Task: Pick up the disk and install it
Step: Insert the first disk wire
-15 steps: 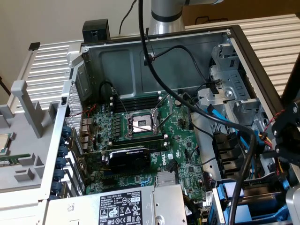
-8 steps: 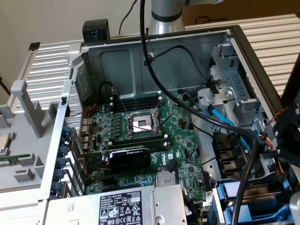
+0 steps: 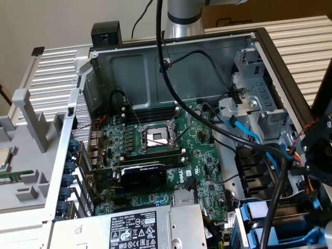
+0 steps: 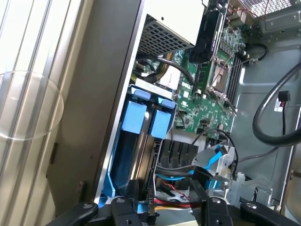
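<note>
The computer case [image 3: 270, 49] lies open. In its drive bay two bright blue carriers [image 4: 134, 117] [image 4: 161, 123] stand edge-on side by side, also seen as blue carriers [image 3: 259, 212] at the lower part of the exterior view's right. I take these for the disk, though its metal body is hidden between the frames. My gripper [image 3: 315, 153] hangs over the case's edge just above that bay. In the wrist view my gripper [image 4: 164, 200] is open, its black fingers [image 4: 133, 190] spread apart with only cables behind them and nothing held.
A grey power supply box [image 3: 150, 228] fills the case's near corner. The motherboard [image 3: 207, 171] carries an open processor socket [image 3: 155, 137] and a black card [image 3: 145, 176]. Thick black cables [image 3: 277, 181] and blue cables [image 3: 244, 132] cross by the bay. A small chip [image 3: 4, 158] lies outside.
</note>
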Tool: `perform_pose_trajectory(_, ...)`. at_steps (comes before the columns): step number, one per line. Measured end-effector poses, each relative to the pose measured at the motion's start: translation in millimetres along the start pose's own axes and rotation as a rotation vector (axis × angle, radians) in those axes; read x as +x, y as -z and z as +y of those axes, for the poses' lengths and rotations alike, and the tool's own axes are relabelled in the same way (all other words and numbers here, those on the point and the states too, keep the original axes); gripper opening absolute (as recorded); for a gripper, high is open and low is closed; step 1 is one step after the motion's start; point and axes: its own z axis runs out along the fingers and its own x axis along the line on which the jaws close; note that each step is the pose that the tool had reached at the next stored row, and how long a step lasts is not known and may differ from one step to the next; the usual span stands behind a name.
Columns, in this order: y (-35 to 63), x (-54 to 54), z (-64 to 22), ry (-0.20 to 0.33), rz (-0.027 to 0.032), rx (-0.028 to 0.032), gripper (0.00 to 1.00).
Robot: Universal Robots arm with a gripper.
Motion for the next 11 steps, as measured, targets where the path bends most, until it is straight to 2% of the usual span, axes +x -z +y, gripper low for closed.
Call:
perform_pose_trajectory(5, 1.6, 2.8, -3.0, 0.009, -0.0063, -0.0050, 0.55)
perform_pose_trajectory(8, 1.7, 3.5, -5.3, 0.022, -0.0124, -0.0125, 0.55)
perform_pose_trajectory(11, 1.2, 3.7, -5.4, 0.034, -0.0156, -0.0207, 0.55)
